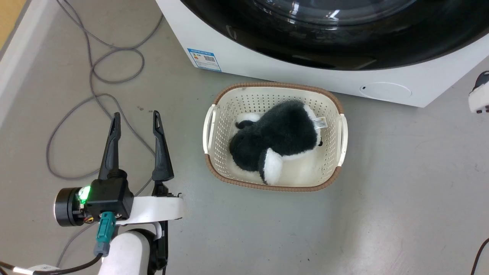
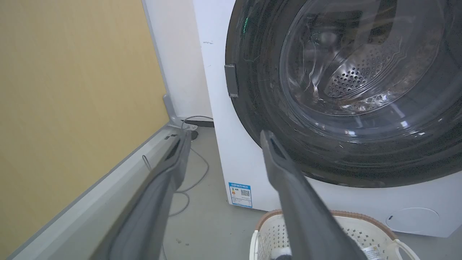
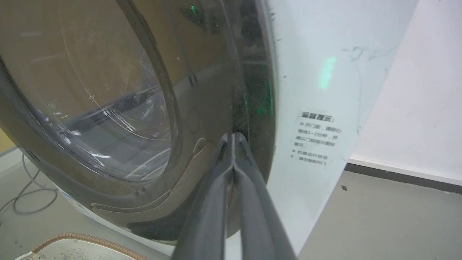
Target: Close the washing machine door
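The washing machine (image 1: 244,63) stands at the top of the head view, white, with a blue sticker (image 1: 204,60) low on its front. Its glossy black door (image 1: 344,49) lies flat against the front. In the left wrist view the door (image 2: 252,108) shows the steel drum through its glass. My left gripper (image 1: 136,114) is open over the floor, left of the basket and apart from the machine, its fingers (image 2: 288,187) aimed at the door's lower left. My right gripper (image 3: 232,136) is shut on nothing, its tips close to the door's right rim (image 3: 249,90).
A cream perforated basket (image 1: 275,87) with a black-and-white plush toy (image 1: 279,133) sits on the floor right in front of the machine. Grey cables (image 1: 91,76) loop on the floor at the left. A yellow wall (image 2: 72,90) with a grey skirting runs along the left.
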